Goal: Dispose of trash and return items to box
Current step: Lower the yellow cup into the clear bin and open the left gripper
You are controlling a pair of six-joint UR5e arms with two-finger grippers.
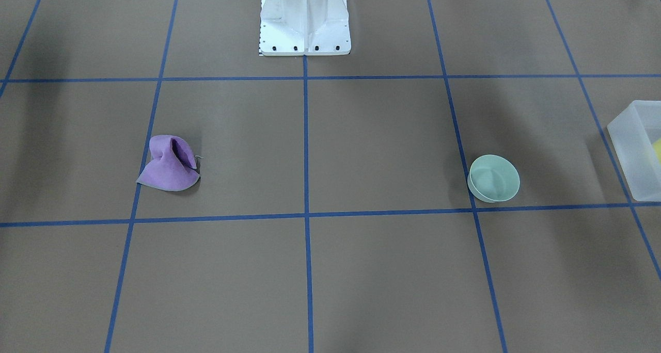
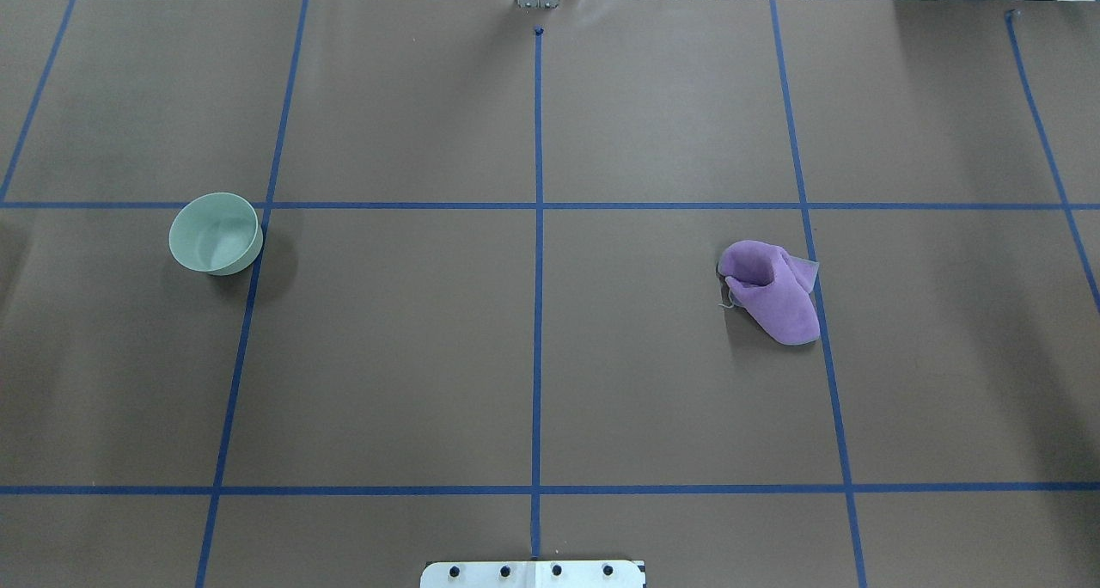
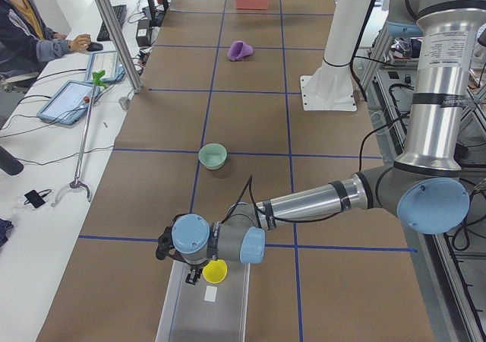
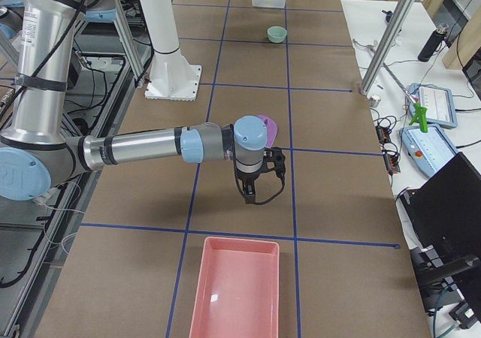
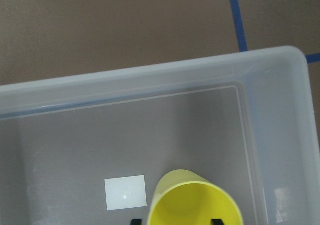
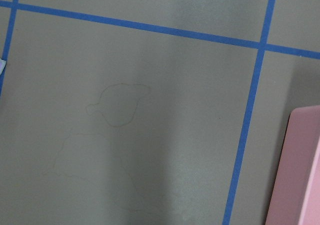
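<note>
My left gripper (image 3: 194, 269) hangs over the near end of the frosted-white box (image 3: 176, 311) and is opening above the pale-yellow cup (image 3: 214, 271). In the left wrist view the cup (image 5: 195, 201) sits below my fingertips on the box floor (image 5: 150, 135). The mint-green bowl (image 2: 215, 233) stands upright on the table, apart from the box (image 1: 632, 151); it also shows in the front view (image 1: 493, 178). My right gripper (image 4: 256, 191) hovers over bare table near the purple cloth (image 4: 268, 125); I cannot tell whether it is open or shut.
The purple cloth (image 2: 771, 290) lies crumpled on the robot's right half. A pink tray (image 4: 237, 285) lies at the right end of the table. The white pedestal (image 1: 304, 20) stands at the robot's edge. An operator (image 3: 26, 23) sits beside the table.
</note>
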